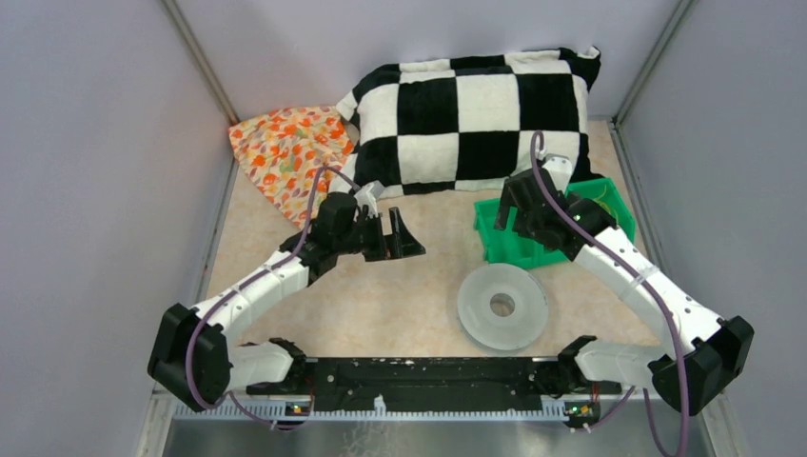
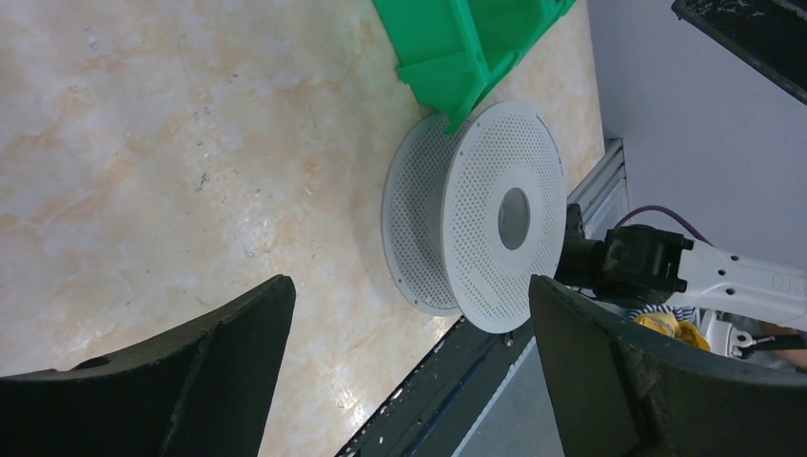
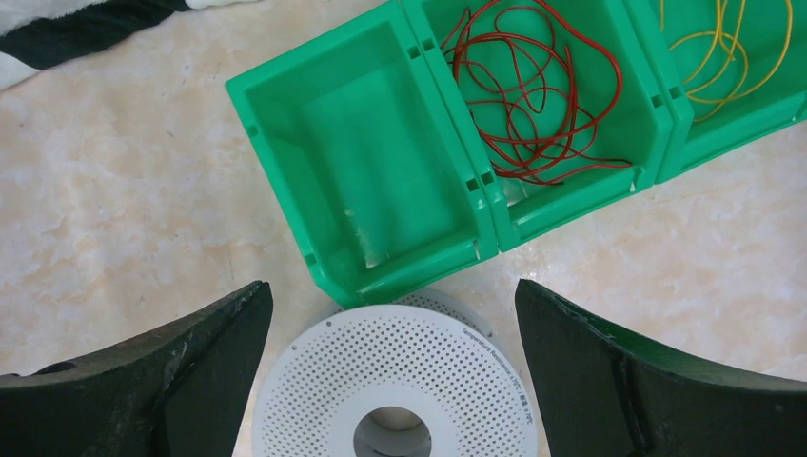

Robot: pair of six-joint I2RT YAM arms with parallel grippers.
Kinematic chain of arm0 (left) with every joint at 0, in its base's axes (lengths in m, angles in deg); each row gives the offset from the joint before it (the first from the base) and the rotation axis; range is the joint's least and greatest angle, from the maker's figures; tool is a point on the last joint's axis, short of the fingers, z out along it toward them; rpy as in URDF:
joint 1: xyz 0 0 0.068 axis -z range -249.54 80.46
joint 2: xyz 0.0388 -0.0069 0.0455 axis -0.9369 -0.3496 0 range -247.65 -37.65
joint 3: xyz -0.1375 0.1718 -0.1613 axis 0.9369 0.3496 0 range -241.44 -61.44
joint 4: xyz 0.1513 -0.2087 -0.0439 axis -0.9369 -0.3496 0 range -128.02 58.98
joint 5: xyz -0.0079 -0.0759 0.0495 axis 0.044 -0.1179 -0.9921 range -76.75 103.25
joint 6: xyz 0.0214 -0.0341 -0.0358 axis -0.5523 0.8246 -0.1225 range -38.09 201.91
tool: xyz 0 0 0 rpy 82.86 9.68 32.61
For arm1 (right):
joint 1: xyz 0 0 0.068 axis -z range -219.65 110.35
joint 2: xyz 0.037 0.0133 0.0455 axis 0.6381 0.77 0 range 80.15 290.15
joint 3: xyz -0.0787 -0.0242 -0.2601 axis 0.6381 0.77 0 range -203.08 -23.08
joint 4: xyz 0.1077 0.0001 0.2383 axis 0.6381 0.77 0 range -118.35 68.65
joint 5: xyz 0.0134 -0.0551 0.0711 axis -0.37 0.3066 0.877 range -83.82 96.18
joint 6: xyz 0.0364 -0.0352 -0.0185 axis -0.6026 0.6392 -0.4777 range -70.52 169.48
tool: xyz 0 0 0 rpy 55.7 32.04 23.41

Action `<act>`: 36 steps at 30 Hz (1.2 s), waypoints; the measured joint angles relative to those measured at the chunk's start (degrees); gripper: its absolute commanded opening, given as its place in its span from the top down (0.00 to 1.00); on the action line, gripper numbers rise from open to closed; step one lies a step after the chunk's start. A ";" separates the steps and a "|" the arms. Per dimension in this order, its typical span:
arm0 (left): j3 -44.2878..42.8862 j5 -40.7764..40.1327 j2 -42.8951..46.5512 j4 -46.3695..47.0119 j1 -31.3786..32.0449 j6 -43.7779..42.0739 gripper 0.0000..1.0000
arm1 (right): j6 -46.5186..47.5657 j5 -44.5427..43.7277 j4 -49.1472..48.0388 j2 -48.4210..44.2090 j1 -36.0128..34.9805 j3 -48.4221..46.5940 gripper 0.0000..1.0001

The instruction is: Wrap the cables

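Now at pickup stage: with right hand, left hand open and empty, pinch red cables (image 3: pixel 533 95) in green bin (image 3: pixel 452 133).

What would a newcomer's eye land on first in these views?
The black-and-white checkered pillow at the back, with an orange cloth to its left. Next the green bins at the right: seen from the right wrist, the left one is empty, red cables lie tangled in the middle one and yellow cables in the right one. A grey spool lies flat just in front of them.
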 measured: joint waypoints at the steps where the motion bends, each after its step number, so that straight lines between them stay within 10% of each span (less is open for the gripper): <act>1: 0.00 0.61 -0.09 0.44 0.04 -0.15 0.01 | -0.02 -0.02 -0.04 -0.20 0.00 0.02 0.01; 36: 3.54 23.69 -30.97 34.47 9.86 14.16 0.05 | 0.68 5.22 -4.83 -8.41 0.00 4.17 0.01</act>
